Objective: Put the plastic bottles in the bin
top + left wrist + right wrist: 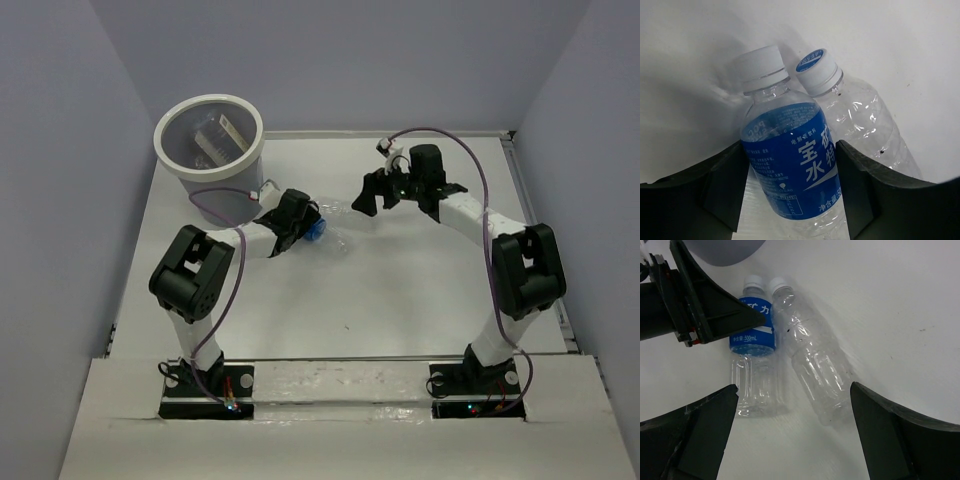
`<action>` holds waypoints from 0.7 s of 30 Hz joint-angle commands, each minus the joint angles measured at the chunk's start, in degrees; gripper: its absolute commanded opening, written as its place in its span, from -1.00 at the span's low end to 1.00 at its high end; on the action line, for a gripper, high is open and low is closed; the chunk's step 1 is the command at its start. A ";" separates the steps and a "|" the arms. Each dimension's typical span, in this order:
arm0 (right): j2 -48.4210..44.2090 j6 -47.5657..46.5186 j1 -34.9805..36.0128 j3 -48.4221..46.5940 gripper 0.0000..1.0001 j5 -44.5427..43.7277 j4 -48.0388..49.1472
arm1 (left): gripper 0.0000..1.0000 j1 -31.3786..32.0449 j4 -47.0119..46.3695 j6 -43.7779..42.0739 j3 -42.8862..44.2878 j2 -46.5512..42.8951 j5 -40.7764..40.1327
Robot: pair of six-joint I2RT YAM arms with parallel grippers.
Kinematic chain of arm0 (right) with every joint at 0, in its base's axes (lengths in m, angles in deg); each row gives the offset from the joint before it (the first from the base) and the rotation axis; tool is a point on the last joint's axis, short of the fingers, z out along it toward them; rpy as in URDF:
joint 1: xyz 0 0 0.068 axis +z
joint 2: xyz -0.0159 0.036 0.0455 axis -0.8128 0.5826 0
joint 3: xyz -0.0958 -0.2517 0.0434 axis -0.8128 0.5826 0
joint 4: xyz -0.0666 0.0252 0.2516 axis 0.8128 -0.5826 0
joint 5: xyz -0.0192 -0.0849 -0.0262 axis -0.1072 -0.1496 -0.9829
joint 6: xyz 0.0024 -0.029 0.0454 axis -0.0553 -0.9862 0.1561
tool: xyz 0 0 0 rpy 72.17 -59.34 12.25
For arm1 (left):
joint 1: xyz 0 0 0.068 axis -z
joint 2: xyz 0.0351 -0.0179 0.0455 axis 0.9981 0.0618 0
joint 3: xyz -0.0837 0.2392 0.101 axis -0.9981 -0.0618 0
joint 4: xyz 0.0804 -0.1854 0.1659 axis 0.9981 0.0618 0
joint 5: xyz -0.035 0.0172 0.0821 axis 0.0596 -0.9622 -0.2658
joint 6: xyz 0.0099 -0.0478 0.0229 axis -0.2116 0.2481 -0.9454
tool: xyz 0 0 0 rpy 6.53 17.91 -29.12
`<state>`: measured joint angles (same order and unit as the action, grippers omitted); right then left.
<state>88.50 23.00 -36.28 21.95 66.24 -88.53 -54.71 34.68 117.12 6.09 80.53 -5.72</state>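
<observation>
At the centre of the top view, two bottles lie side by side on the table [400, 300], touching or very nearly so. The blue bottle [790, 165] lies flat, its white cap toward the top of the left wrist view and its blue label printed in white. The plain bottle [865, 125], clear and ribbed, lies just to its right in that view, its cap beside the blue bottle's cap. In the right wrist view the pair runs from the upper left toward the lower middle, caps uppermost, and the plain bottle angles slightly away at its base.

The left gripper [791, 145] straddles the blue bottle at the label. One black finger [725, 185] stands against each side, closing onto it, and the bottle rests on the table. The right gripper [792, 387] hangs above the pair with its fingers spread wide. One finger sits at the lower left and one at the lower right of its own view, and they touch neither bottle.

The bin [200, 178] stands at the upper left of the top view, in the table's far left corner. It is near the left gripper but apart from both bottles on the table. Through its open top, clear bottles in the bin [215, 135] show inside. I cannot tell how many.
</observation>
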 commanded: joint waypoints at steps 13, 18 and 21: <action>22.10 -17.15 6.26 -32.55 0.99 -3.76 -26.04 | -0.11 -0.37 1.45 -11.28 -15.09 -23.29 -4.61; 29.48 -16.72 8.81 -39.41 0.99 -6.39 -28.51 | -0.14 0.07 6.99 -15.41 -16.68 -38.31 -2.06; 32.90 -16.01 10.47 -41.34 0.98 -9.47 -28.51 | -0.14 0.24 11.98 -18.66 -13.18 -46.03 -2.23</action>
<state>117.98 7.44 -27.34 -15.67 61.01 -114.13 -54.69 41.54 103.96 -10.76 42.32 -7.16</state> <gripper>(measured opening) 0.994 0.719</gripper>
